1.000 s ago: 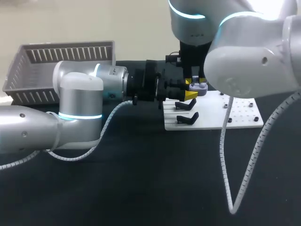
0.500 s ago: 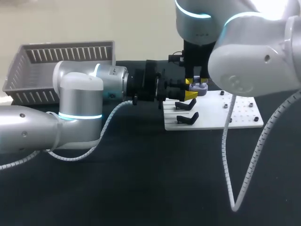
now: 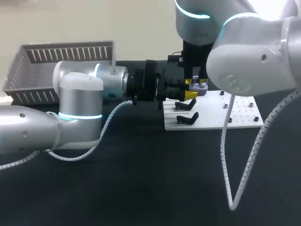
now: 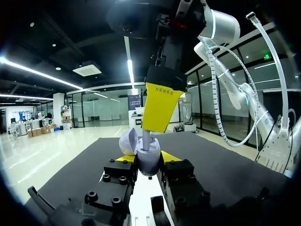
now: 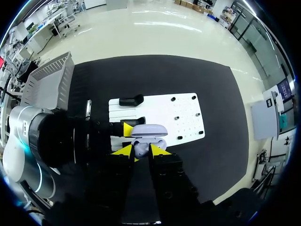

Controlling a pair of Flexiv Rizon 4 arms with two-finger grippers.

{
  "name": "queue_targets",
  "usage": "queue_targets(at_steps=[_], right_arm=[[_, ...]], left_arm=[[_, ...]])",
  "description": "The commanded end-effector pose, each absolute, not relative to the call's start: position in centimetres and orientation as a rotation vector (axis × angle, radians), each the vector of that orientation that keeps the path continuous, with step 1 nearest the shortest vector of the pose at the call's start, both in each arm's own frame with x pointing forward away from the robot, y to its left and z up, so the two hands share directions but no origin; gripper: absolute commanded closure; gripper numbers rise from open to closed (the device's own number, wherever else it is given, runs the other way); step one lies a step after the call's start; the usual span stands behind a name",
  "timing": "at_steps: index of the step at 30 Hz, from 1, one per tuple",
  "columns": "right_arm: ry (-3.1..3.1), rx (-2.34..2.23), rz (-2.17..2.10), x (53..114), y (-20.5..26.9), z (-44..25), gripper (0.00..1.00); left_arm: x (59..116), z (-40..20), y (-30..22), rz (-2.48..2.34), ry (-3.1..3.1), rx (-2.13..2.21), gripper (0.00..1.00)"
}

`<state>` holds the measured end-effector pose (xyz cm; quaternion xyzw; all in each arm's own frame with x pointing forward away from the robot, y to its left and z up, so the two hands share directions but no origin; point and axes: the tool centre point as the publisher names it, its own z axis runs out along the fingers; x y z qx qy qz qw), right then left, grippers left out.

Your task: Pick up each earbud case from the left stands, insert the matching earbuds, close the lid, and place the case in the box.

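Earbud case (image 4: 149,162), pale lavender, sits clamped between the two yellow tips of the left gripper (image 4: 148,157), held off the surface just above the far left corner of the white board (image 3: 235,113). Its lid (image 4: 128,141) stands open, tipped back to one side. The left arm (image 3: 80,94) comes in level from the side away from the board and ends at that corner. Directly over the case, and so over the same corner of the board, the right gripper (image 5: 141,149) points straight down from the right arm (image 3: 254,56). Its fingers are pinched on a small pale piece, most likely an earbud (image 4: 146,140), though only its stem shows clearly, and the lower end of that stem is at the mouth of the open case. Two black stands (image 3: 186,104) lie on the board's left edge, just beside and below the held case. The grey slatted box (image 3: 56,59) rests on the black table (image 3: 141,179), well apart from the board on its left, beyond the left arm.
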<state>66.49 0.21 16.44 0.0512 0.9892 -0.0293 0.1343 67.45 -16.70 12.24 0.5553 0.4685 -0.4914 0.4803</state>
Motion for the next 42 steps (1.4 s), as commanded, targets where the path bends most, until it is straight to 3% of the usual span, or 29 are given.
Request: queue_targets(at_steps=[1,18,20,21,22,23,26,27,28,36,42], right_arm=[[2.876,0.152,-0.091,66.9,0.4,16.2,1.00],[2.890,0.178,-0.101,67.6,0.1,15.4,1.00],[2.889,0.179,-0.108,67.6,0.0,15.3,0.75],[2.889,0.180,-0.112,67.6,-0.1,15.3,0.58],[2.888,0.180,-0.116,67.6,-0.1,15.3,0.49],[2.887,0.180,-0.118,67.6,-0.2,15.3,0.27],[2.883,0.182,-0.133,67.5,-0.4,15.3,0.31],[2.882,0.184,-0.136,67.4,-0.4,15.3,0.19],[2.878,0.186,-0.139,67.3,-0.5,15.3,0.00],[2.851,0.201,-0.078,66.2,-0.9,17.6,0.00],[2.808,0.460,-0.030,68.1,-2.7,18.7,0.00]], left_arm=[[67.3,12.2,-16.7,-1.194,1.142,1.350,1.00],[67.3,12.2,-16.7,-1.194,1.142,1.350,1.00],[67.3,12.2,-16.7,-1.194,1.142,1.350,1.00],[67.3,12.2,-16.7,-1.194,1.142,1.350,1.00],[67.3,12.2,-16.7,-1.194,1.142,1.350,1.00],[67.3,12.2,-16.7,-1.194,1.142,1.350,1.00],[67.3,12.2,-16.7,-1.194,1.142,1.350,1.00],[67.3,12.2,-16.7,-1.194,1.142,1.350,1.00],[67.3,12.2,-16.7,-1.194,1.142,1.350,1.00],[67.3,12.2,-16.7,-1.194,1.142,1.350,1.00],[67.3,12.2,-16.7,-1.194,1.142,1.350,1.00]])
